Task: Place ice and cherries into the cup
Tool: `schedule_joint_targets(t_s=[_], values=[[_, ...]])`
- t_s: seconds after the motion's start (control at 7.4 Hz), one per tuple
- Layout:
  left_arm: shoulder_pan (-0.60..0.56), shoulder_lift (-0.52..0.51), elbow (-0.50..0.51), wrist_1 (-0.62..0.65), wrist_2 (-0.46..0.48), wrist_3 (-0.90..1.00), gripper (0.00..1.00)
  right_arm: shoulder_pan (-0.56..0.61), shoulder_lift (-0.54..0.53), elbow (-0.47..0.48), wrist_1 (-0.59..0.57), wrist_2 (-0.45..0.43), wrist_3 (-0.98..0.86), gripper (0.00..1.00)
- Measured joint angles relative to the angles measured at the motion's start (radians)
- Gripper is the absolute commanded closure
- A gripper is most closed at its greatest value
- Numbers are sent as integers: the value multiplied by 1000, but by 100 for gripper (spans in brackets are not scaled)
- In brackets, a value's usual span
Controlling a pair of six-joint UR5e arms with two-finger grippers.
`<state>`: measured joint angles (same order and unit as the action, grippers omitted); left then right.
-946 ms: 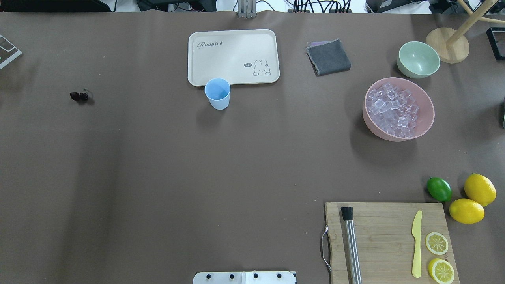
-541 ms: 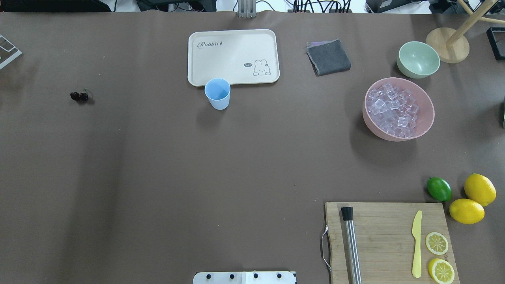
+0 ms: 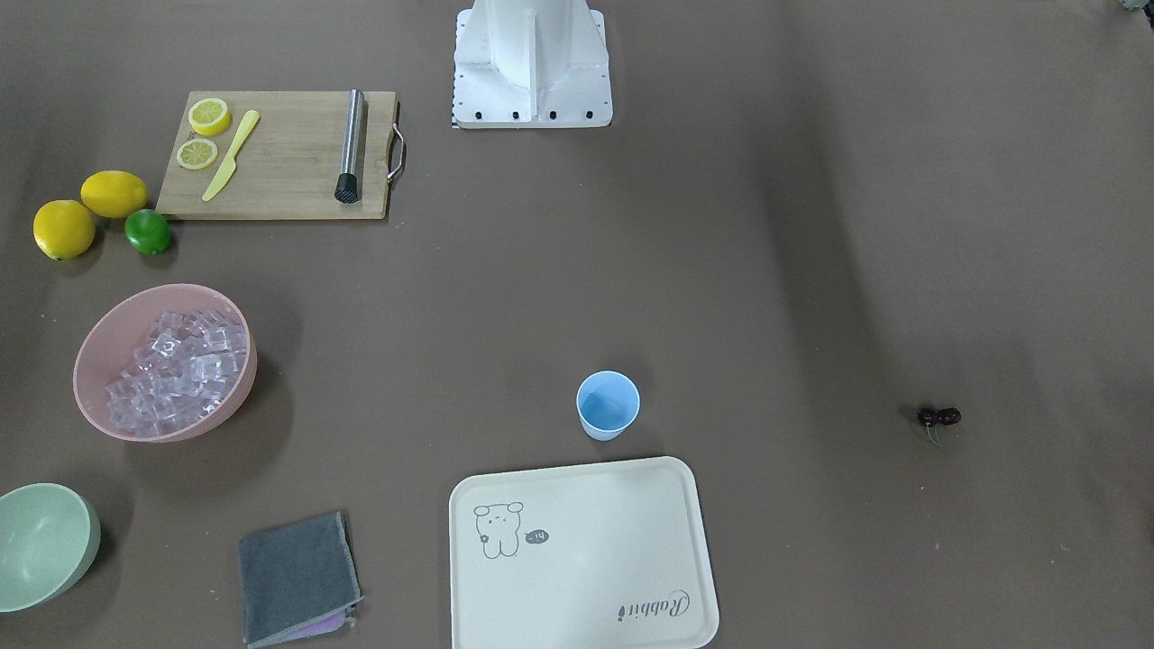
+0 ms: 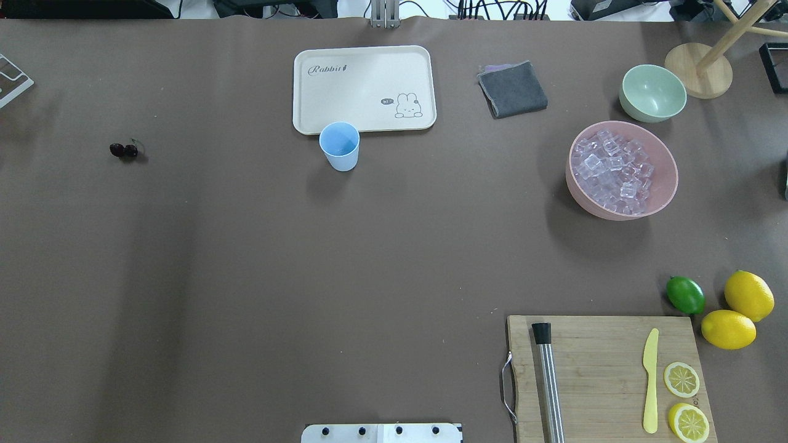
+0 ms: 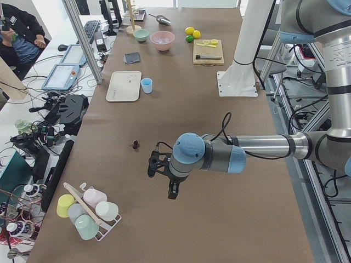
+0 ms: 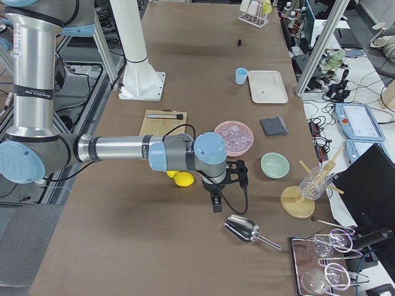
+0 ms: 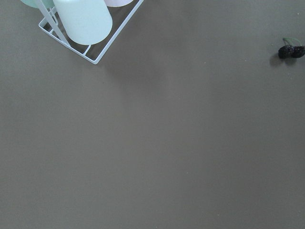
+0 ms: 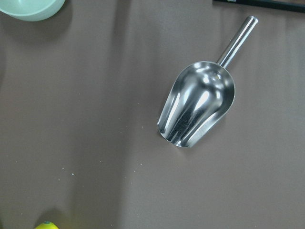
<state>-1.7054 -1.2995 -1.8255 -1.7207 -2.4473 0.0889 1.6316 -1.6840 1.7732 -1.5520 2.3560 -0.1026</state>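
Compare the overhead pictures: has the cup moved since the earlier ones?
No. The cup stands in the same spot as before, against the near edge of the tray, by its left corner in the overhead view.

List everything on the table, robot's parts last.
cup: 1, light blue, beside tray
cherries: 1 pair, dark red, table's left
ice: many, clear, in pink bowl
pink bowl: 1, pink, table's right
green bowl: 1, pale green, beyond pink bowl
tray: 1, cream, far centre
cloth: 1, grey, right of tray
cutting board: 1, wood, near right
metal rod: 1, steel, on board
knife: 1, yellow, on board
lemon slices: 2, yellow, on board
lemons: 2, yellow, beside board
lime: 1, green, beside lemons
wooden stand: 1, wood, far right
scoop: 1, silver, table's right end
cup rack: 1, white, table's left end
left pincer: 1, black, above table, open
right pincer: 1, black, near scoop, open
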Motion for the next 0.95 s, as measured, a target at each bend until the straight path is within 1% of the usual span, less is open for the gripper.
schedule_joint_targets(t_s=[0.27, 0.41, 0.54, 0.68, 0.95], values=[[-3, 6, -10, -1, -1, 2, 2, -57, 25, 27, 7, 13, 55, 2], [-4, 8, -11, -2, 0, 4, 2, -98, 52, 46, 8, 14, 101, 2], [-5, 9, -11, -3, 3, 5, 2, -163, 91, 68, 9, 5, 174, 2], [-5, 9, -10, -3, 4, 5, 2, -235, 134, 83, 9, -13, 232, 2], [-6, 9, -7, -2, 1, 1, 2, -361, 207, 87, 10, -82, 287, 2]])
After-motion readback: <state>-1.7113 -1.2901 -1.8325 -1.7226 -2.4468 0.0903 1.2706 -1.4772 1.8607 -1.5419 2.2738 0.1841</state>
